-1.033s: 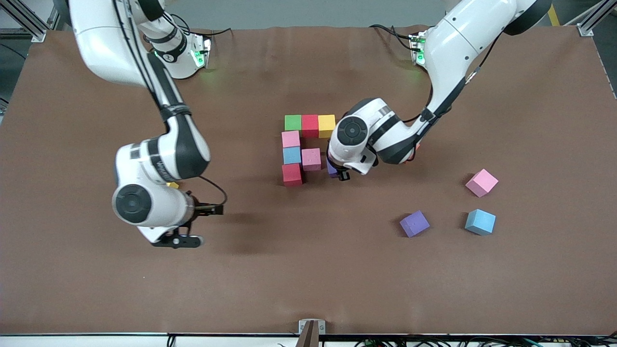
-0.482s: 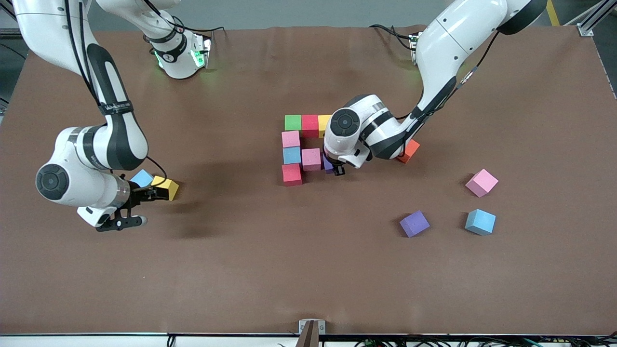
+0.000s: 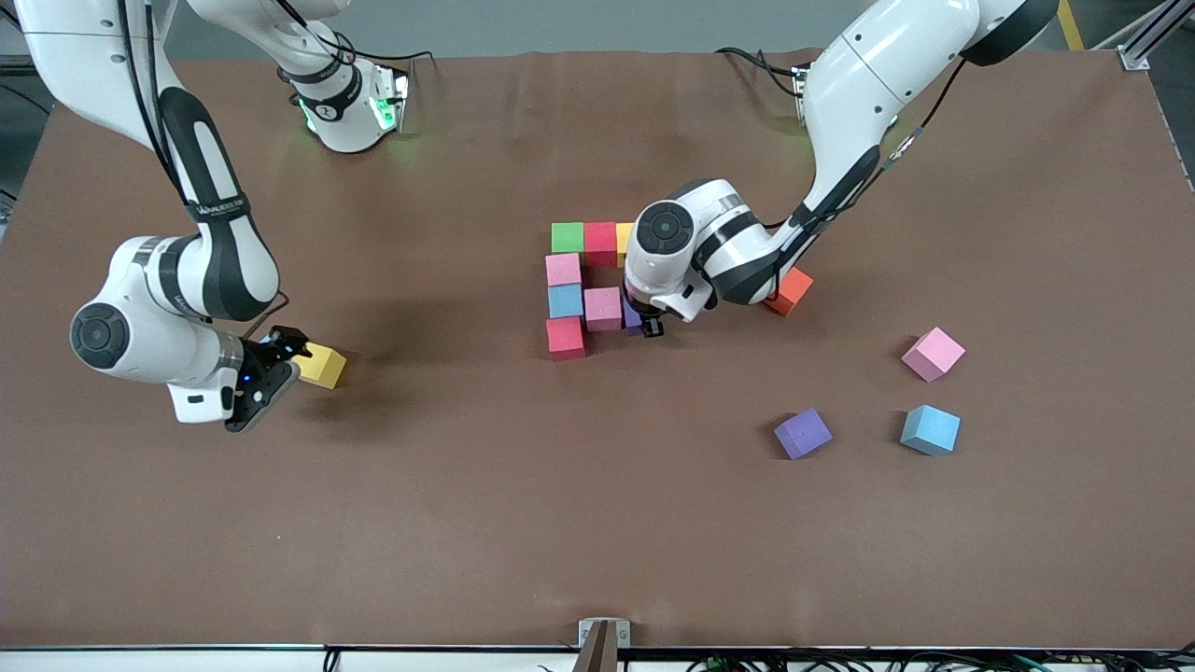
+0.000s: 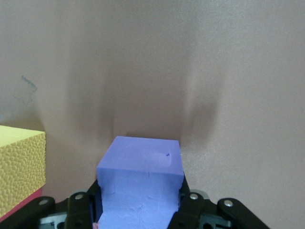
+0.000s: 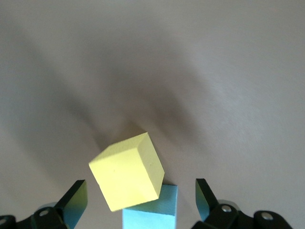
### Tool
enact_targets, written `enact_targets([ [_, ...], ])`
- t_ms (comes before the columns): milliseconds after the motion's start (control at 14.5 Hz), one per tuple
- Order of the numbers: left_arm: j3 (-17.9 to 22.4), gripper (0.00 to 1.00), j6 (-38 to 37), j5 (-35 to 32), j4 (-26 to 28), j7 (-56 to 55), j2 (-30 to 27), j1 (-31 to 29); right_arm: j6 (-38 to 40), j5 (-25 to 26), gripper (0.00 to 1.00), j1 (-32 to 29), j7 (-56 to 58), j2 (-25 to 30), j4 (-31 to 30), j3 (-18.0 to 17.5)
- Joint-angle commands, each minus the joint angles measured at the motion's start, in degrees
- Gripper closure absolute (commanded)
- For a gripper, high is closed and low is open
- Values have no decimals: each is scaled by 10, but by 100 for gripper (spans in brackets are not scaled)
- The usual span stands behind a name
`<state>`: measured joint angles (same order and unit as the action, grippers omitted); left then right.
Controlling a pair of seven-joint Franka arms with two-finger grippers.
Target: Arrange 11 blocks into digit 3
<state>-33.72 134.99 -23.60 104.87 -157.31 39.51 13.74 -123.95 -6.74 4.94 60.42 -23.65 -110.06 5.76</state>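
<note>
An orange cube sits beside the left arm; left claw grips a purple block (next to the pink block); right claw gapes wide over a yellow block, empty.

A brown worktop is carrying scattered foam cubes. Green, red and yellow cubes are forming a row, with pink, blue and red cubes running toward the camera. Another pink cube is sitting beside the blue. An orange cube, a pink cube, a purple cube and a blue cube are lying toward the left arm's end; a yellow cube is lying toward the right arm's.
</note>
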Motion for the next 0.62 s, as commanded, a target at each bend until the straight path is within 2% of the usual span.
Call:
enact_targets([
  [0, 1, 77, 28, -25, 26, -66, -1, 7, -19, 1, 0, -6, 95, 42, -73, -11],
  [138, 0, 78, 30, -45, 31, -66, -2, 7, -27, -1, 0, -3, 117, 52, -109, -12],
  [413, -1, 78, 32, -51, 38, -68, -3, 6, -144, -2, 0, 6, 206, 55, -162, -13],
  [551, -2, 78, 32, -51, 38, -69, -4, 7, -176, -2, 0, 6, 210, 51, -166, -13],
])
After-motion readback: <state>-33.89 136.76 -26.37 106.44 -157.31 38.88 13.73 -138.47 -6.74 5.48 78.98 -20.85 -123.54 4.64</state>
